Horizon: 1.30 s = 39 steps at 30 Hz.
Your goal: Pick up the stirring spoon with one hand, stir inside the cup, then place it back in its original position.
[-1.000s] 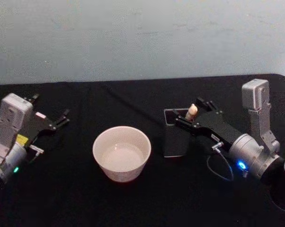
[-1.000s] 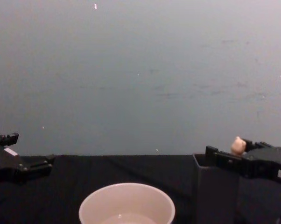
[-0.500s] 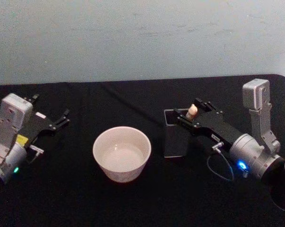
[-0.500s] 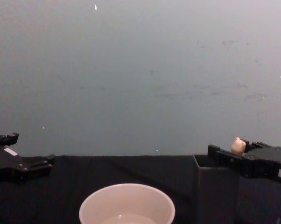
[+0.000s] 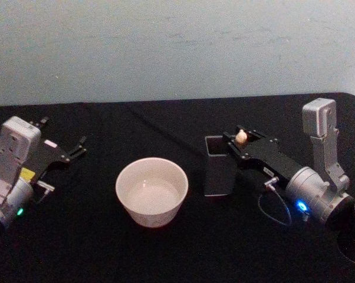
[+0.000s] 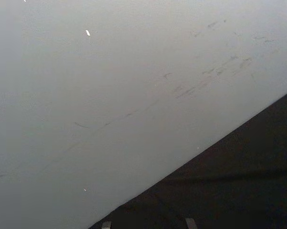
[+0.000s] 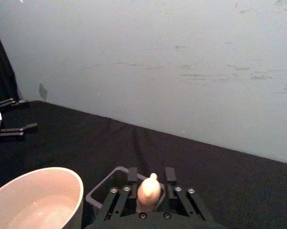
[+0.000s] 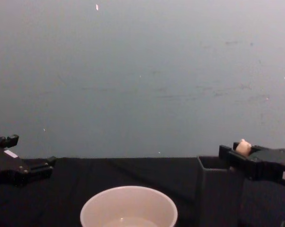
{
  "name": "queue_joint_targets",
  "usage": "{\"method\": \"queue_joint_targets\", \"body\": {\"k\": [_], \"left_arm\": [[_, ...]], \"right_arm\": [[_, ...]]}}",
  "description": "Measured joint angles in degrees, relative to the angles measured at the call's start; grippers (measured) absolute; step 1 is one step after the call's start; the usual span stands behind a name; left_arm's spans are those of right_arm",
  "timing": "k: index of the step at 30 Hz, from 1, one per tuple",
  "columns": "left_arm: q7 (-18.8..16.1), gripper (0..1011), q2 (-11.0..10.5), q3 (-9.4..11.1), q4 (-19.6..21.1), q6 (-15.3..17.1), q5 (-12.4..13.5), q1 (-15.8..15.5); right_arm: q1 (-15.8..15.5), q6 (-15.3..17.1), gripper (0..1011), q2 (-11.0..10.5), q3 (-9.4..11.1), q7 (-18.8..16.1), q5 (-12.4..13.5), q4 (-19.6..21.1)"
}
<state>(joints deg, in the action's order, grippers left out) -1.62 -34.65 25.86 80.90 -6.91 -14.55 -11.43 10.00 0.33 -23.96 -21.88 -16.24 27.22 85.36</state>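
Note:
The stirring spoon point(image 5: 241, 137) stands upright at the right rim of the dark grey holder point(image 5: 219, 174). Its cream bear head point(image 7: 148, 191) pokes up; the bowl and neck are hidden. My right gripper point(image 5: 237, 135) reaches in level from the right. It is closing, with a finger point(image 7: 132, 174) on each side of the head and slim gaps between point(image 7: 151, 172). In the chest view the gripper point(image 8: 225, 152) sits at the holder's point(image 8: 218, 198) top right. The cream cup point(image 5: 151, 191) stands left of the holder. My left gripper point(image 5: 62, 132) rests open at the far left.
A black cloth point(image 5: 166, 253) covers the table, and a grey wall rises right behind its back edge. A thin cable point(image 5: 275, 209) loops under the right wrist. Bare cloth lies in front of the cup point(image 8: 128, 208) and between it and the left gripper point(image 8: 24, 158).
My right gripper has stayed in place and started to close. The spoon's head barely shifted and now sits nearer the fingertips. The left arm has hardly moved.

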Motion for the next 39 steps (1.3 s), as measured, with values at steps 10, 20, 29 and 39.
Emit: {"method": "queue_joint_targets", "body": {"k": [10,20,29,39], "left_arm": [[0.00,1001,0.00,0.00,0.00,0.00,0.00,0.00],[0.00,1001,0.00,0.00,0.00,0.00,0.00,-0.01],[0.00,1001,0.00,0.00,0.00,0.00,0.00,0.00],[0.00,1001,0.00,0.00,0.00,0.00,0.00,0.00]], "right_arm": [[0.00,0.00,208,0.00,0.00,-0.02,0.04,0.00],[-0.16,0.13,208,0.55,0.65,-0.69,-0.11,0.02],[-0.24,0.38,208,1.25,2.07,-2.86,-0.48,1.70],[-0.28,0.87,207,0.71,4.44,-5.47,1.21,5.45]]}}
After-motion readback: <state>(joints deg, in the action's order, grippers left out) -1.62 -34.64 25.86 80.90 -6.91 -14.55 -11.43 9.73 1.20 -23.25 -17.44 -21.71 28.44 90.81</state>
